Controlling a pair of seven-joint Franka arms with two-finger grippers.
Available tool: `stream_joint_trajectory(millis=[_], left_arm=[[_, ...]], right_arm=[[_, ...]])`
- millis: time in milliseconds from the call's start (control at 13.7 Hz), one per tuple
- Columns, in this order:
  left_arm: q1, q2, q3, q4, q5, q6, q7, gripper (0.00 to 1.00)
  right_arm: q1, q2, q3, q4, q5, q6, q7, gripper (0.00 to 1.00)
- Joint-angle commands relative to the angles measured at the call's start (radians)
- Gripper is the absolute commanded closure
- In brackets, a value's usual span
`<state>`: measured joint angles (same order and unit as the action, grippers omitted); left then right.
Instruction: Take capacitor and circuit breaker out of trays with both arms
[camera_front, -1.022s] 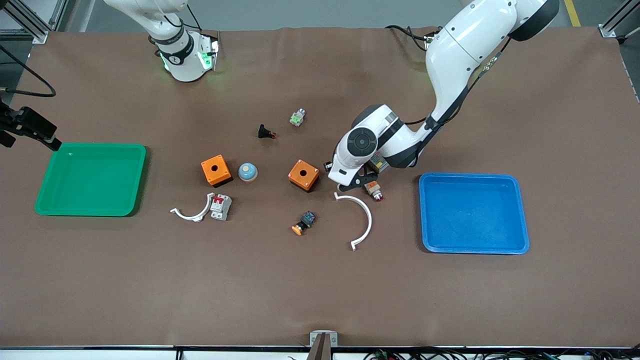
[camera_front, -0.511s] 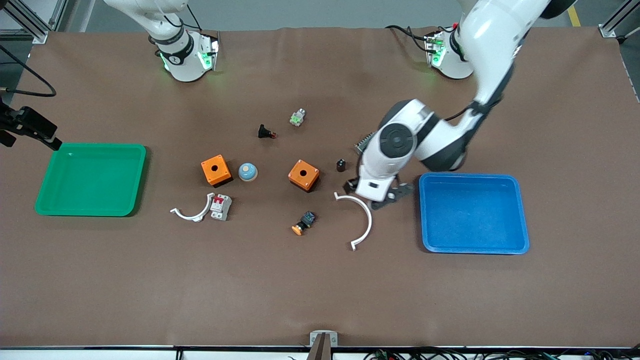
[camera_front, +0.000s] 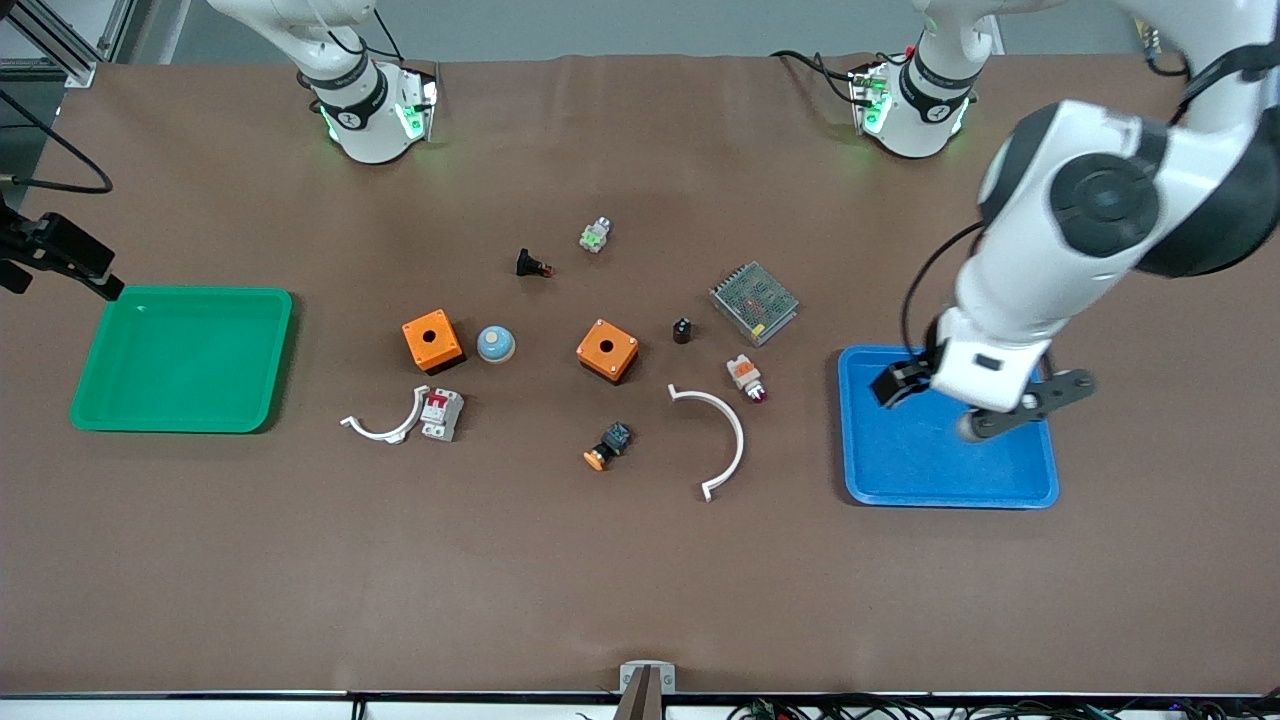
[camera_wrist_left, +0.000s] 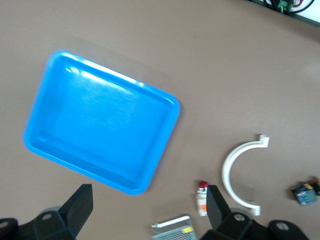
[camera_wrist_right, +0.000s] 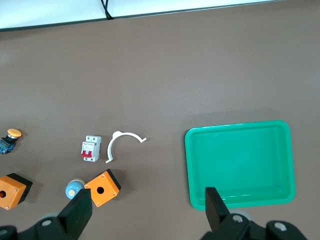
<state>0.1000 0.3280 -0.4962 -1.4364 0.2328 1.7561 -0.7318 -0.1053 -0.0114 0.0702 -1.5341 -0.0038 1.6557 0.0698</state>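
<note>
Capacitor (camera_front: 682, 330), the tiny black cylinder, sits on the brown mat beside an orange box (camera_front: 607, 350); white-grey circuit breaker (camera_front: 441, 414) lies out too. Left gripper (camera_wrist_left: 147, 215), spread, hangs over the blue plastic tray (camera_wrist_left: 50, 100). Right gripper (camera_wrist_right: 148, 210), spread, waits above the green plastic tray (camera_wrist_right: 287, 155); I'd just retract clear.

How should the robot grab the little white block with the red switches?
Probably from straight above, pinching the two long white sides of the circuit breaker. It lies flat on the table with its red levers facing up. A white curved clip sits against one long side, so one finger must slip between them.
</note>
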Motion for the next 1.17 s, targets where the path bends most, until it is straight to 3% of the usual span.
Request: stream_joint_trajectory(millis=[0,219,438,730,1096], left_arm=[[0.064,-0.088,-0.012,-0.007,-0.001,-0.078,0.157,0.00],[0.109,-0.165,0.004,-0.013,-0.036,-0.139,0.331,0.00],[-0.011,-0.285,0.239,-0.091,-0.143,-0.179,0.504,0.00],[-0.109,-0.368,0.393,-0.176,-0.171,-0.187,0.549,0.00],[-0.082,-0.403,0.370,-0.207,-0.184,-0.201,0.574,0.00]], right_arm=[[-0.014,0.007,0.011,0.019,-0.013,-0.016,-0.007,0.00],[-0.014,0.005,0.010,0.009,-0.013,-0.014,-0.007,0.00],[-0.014,0.005,0.010,0.009,-0.013,-0.014,-0.007,0.00],[-0.024,0.005,0.010,0.006,-0.012,-0.013,-0.008,0.00],[-0.022,0.005,0.011,0.000,-0.010,-0.011,-0.008,0.00]])
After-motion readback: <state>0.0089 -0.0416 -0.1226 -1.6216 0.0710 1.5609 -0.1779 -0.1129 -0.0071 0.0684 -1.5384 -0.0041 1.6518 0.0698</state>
